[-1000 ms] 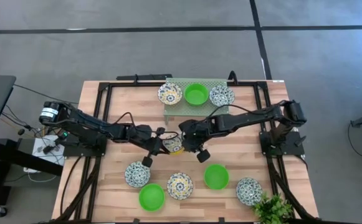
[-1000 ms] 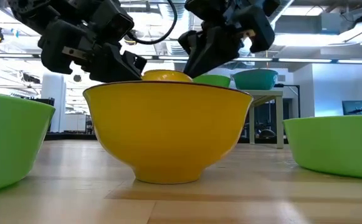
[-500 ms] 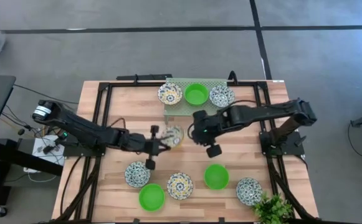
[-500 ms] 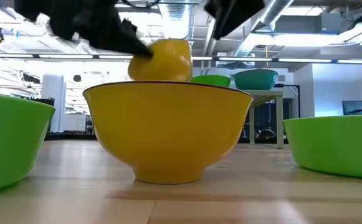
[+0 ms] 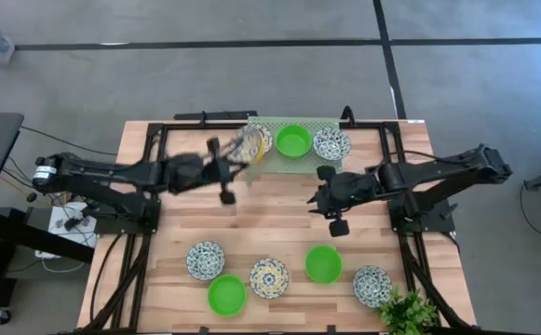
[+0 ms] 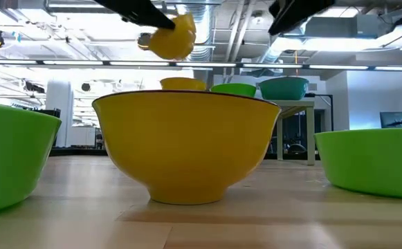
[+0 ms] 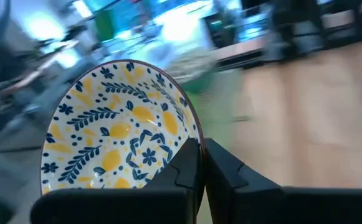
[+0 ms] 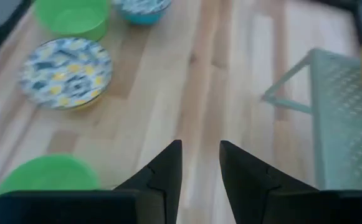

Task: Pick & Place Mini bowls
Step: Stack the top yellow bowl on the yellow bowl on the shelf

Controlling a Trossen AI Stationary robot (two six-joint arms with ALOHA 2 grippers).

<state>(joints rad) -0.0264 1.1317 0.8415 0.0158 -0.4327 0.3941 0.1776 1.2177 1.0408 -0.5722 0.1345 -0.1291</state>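
A wooden table (image 5: 279,209) is sitting on a grey floor, with a green mesh rack (image 5: 318,124) at its far edge. The left gripper (image 5: 236,160) is pinching the rim of a yellow-patterned mini bowl (image 7: 115,134), holding it tilted in the air, apparently just beside the rack, though blur is hiding the exact gap. The right gripper (image 8: 199,163) is hovering with fingers spread over bare wood. Five more bowls (image 5: 269,276) are lying along the near edge.

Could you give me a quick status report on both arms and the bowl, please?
Left claw shut on yellow-patterned bowl, held above the table near the green rack. Right claw open, empty, mid-table. Nothing blocking.
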